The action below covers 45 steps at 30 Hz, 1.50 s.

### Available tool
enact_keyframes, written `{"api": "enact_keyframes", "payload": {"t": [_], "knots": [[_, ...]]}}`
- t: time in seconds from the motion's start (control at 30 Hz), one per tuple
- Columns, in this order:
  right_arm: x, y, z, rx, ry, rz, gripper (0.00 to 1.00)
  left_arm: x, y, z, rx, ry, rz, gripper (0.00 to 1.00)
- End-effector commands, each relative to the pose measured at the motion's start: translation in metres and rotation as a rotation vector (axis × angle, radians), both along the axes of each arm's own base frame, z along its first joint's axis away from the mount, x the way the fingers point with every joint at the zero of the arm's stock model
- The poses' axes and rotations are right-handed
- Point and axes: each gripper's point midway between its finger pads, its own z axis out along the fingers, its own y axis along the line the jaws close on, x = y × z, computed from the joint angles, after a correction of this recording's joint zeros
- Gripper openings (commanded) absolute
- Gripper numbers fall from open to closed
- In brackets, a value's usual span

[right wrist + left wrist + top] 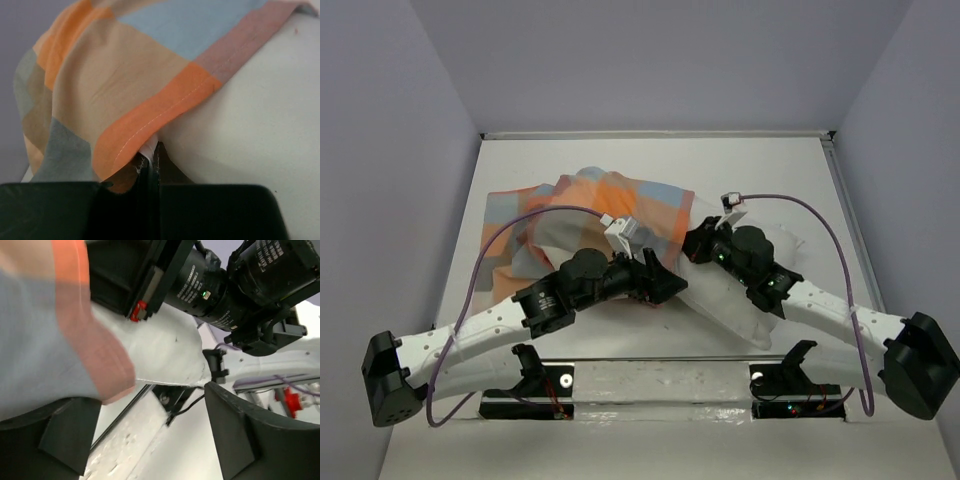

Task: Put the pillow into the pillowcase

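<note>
Top view: one end of pillow (725, 305) hidden inside pillowcase (620, 205); left arm (580, 285), right arm (750, 255) cover its middle. Left wrist: pillowcase (40, 340) blurred, cut off left and top. Right wrist: pillow (260, 125) cut off right.

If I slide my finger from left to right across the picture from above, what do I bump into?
left arm's base → pillowcase → pillow → right arm's base

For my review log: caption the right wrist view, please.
Right gripper shut at the orange hem of the pillowcase, draped over the white pillow.
</note>
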Motion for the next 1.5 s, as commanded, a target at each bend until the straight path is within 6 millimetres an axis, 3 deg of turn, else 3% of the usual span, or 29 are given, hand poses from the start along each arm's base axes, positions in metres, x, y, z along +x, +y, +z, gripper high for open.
{"api": "enact_keyframes", "payload": {"t": [0.0,0.03,0.07,0.13,0.17,0.2,0.23,0.27,0.37,0.4,0.43,0.47,0.5,0.53,0.57,0.6,0.7,0.83,0.97,1.03,1.07,1.13,1.17,1.2,1.27,1.3,1.33,1.4,1.47], "knots": [[-0.04,0.017,-0.028,-0.037,0.089,0.191,0.0,-0.004,0.012,0.079,-0.02,-0.179,-0.023,0.94],[-0.044,0.015,-0.029,-0.048,0.091,0.202,0.09,0.002,0.018,0.094,-0.02,-0.21,0.014,0.95],[-0.052,0.008,-0.027,-0.069,0.088,0.21,0.33,0.008,0.027,0.117,-0.016,-0.262,0.058,0.95],[-0.058,-0.001,-0.021,-0.089,0.078,0.205,0.57,0.028,0.041,0.131,0.016,-0.308,0.18,0.94],[-0.057,-0.008,-0.017,-0.103,0.073,0.174,0.7,0.036,0.045,0.128,0.063,-0.313,0.218,0.94],[-0.061,-0.018,-0.01,-0.132,0.074,0.155,0.72,0.049,0.042,0.129,0.119,-0.337,0.251,0.92],[-0.058,-0.029,-0.009,-0.164,0.085,0.108,0.72,0.064,0.049,0.119,0.21,-0.339,0.318,0.9],[-0.059,-0.042,-0.016,-0.21,0.12,0.062,0.71,0.078,0.041,0.112,0.281,-0.336,0.344,0.87],[-0.051,-0.071,0.008,-0.234,0.082,-0.081,0.63,0.101,0.035,0.097,0.446,-0.374,0.384,0.84],[-0.051,-0.082,0.01,-0.258,0.093,-0.13,0.57,0.11,0.025,0.081,0.509,-0.375,0.38,0.81],[-0.045,-0.097,0.016,-0.264,0.078,-0.22,0.48,0.114,0.019,0.075,0.552,-0.396,0.355,0.79],[-0.043,-0.104,0.016,-0.277,0.077,-0.251,0.23,0.123,0.006,0.065,0.594,-0.399,0.342,0.79],[-0.04,-0.111,0.019,-0.281,0.074,-0.287,0.06,0.127,0.001,0.059,0.625,-0.413,0.335,0.79],[-0.039,-0.115,0.023,-0.279,0.068,-0.307,0.0,0.134,-0.001,0.054,0.662,-0.427,0.346,0.79],[-0.038,-0.118,0.029,-0.273,0.057,-0.329,0.0,0.142,-0.004,0.056,0.688,-0.445,0.355,0.79],[-0.037,-0.119,0.032,-0.268,0.052,-0.334,0.0,0.15,-0.01,0.037,0.754,-0.44,0.351,0.79],[-0.037,-0.121,0.039,-0.26,0.038,-0.342,0.0,0.168,-0.011,0.014,0.893,-0.449,0.387,0.79],[-0.037,-0.129,0.038,-0.264,0.029,-0.368,0.0,0.174,-0.019,-0.004,0.948,-0.458,0.362,0.79],[-0.036,-0.126,0.044,-0.241,0.008,-0.361,0.0,0.189,-0.005,-0.018,1.069,-0.479,0.465,0.69],[-0.031,-0.124,0.041,-0.261,-0.002,-0.352,0.11,0.195,0.002,-0.016,1.098,-0.499,0.525,0.61],[-0.029,-0.119,0.041,-0.271,-0.005,-0.336,0.31,0.197,0.002,-0.016,1.1,-0.505,0.538,0.56],[-0.014,-0.12,0.053,-0.293,-0.047,-0.344,0.55,0.2,0.005,-0.015,1.105,-0.522,0.574,0.43],[-0.003,-0.114,0.044,-0.327,-0.027,-0.323,0.71,0.203,0.002,-0.011,1.075,-0.531,0.592,0.38],[0.007,-0.107,0.051,-0.315,-0.065,-0.284,0.78,0.205,0.001,-0.009,1.066,-0.535,0.599,0.26],[0.025,-0.097,0.057,-0.312,-0.086,-0.18,0.88,0.211,-0.002,-0.005,1.035,-0.537,0.608,0.15],[0.038,-0.09,0.04,-0.31,-0.04,-0.096,0.91,0.214,-0.003,-0.006,1.028,-0.532,0.607,0.1],[0.048,-0.084,0.041,-0.311,-0.069,-0.061,0.93,0.219,-0.004,-0.003,1.014,-0.527,0.609,0.01],[0.068,-0.076,0.019,-0.329,-0.009,0.002,0.96,0.225,-0.005,0.005,0.977,-0.519,0.619,0.0],[0.066,-0.057,0.004,-0.337,0.013,0.136,0.96,0.229,-0.015,0.012,0.902,-0.509,0.579,0.0]]}}
